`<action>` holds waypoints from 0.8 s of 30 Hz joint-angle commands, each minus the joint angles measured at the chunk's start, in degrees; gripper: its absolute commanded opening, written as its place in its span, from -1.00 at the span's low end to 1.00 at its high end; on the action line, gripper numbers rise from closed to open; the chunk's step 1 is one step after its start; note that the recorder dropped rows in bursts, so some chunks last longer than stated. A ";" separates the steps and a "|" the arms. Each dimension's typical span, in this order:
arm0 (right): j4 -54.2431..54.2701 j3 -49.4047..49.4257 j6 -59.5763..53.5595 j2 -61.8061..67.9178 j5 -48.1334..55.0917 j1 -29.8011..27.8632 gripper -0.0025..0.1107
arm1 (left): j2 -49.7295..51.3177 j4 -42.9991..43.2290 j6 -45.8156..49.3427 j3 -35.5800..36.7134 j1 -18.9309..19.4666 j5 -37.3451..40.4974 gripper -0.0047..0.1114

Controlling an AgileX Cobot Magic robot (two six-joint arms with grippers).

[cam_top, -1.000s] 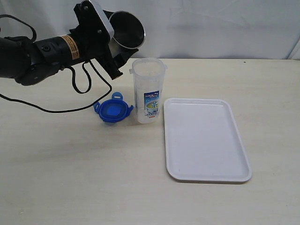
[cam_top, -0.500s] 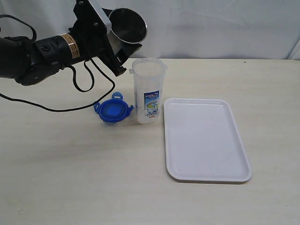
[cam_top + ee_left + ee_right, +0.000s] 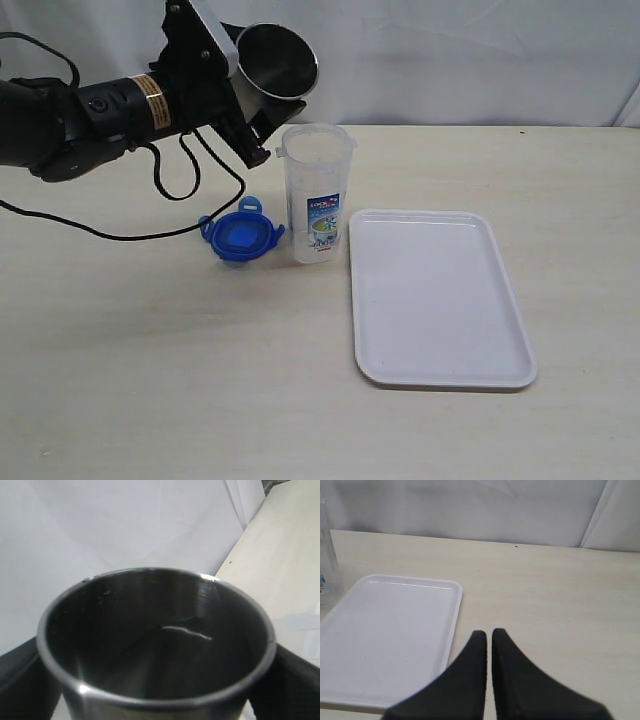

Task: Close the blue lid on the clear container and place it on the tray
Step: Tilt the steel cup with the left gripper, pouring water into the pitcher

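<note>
The clear container point(image 3: 318, 195) stands upright and uncovered on the table, just left of the white tray point(image 3: 440, 300). Flat on the table at its left lies the blue lid point(image 3: 241, 236). My left gripper point(image 3: 262, 98) hovers above and behind the container's left side. It is shut on a steel cup point(image 3: 277, 62) that lies tipped sideways, mouth toward the camera. In the left wrist view the steel cup point(image 3: 155, 645) fills the frame between both fingers point(image 3: 292, 680). My right gripper point(image 3: 489, 635) is shut on nothing, above the table beside the tray point(image 3: 385, 630).
A black cable point(image 3: 120, 235) trails across the table left of the lid. A white backdrop point(image 3: 450, 60) runs along the table's far edge. The container's edge point(image 3: 326, 570) shows at the side of the right wrist view.
The left gripper and the steel cup have shifted slightly right, and the cup's mouth now faces the camera more. Nothing else has moved.
</note>
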 commanded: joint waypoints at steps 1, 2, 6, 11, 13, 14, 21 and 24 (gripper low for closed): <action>0.10 0.07 -0.02 -0.31 0.17 0.04 -0.88 | -1.05 1.10 0.00 -1.02 -0.15 -4.72 -0.92; 0.10 0.07 -0.02 -0.31 0.17 0.04 -0.88 | -1.05 1.10 0.00 -1.02 -0.15 -4.72 -0.92; 0.10 0.07 -0.02 -0.31 0.17 0.04 -0.88 | -1.05 1.05 0.00 -1.02 -0.15 -4.82 -0.92; 0.10 0.07 -0.02 -0.31 0.17 0.04 -0.88 | -1.05 1.05 3.22 -1.02 -0.15 -4.37 -0.92; 0.10 0.07 -0.02 -0.31 0.17 0.04 -0.88 | -1.05 1.05 4.83 -1.02 -0.15 -4.37 -0.92; 0.10 0.07 -0.02 -0.31 0.17 0.04 -0.88 | -1.05 1.05 5.75 -1.02 -0.15 -4.37 -0.92; 0.10 0.07 -0.02 -0.31 0.17 0.04 -0.88 | -1.05 1.14 10.33 -1.02 -0.15 -3.96 -0.92; 0.10 0.07 -0.02 -0.31 0.17 0.04 -0.88 | -1.05 1.14 11.90 -1.02 -0.15 -3.23 -0.92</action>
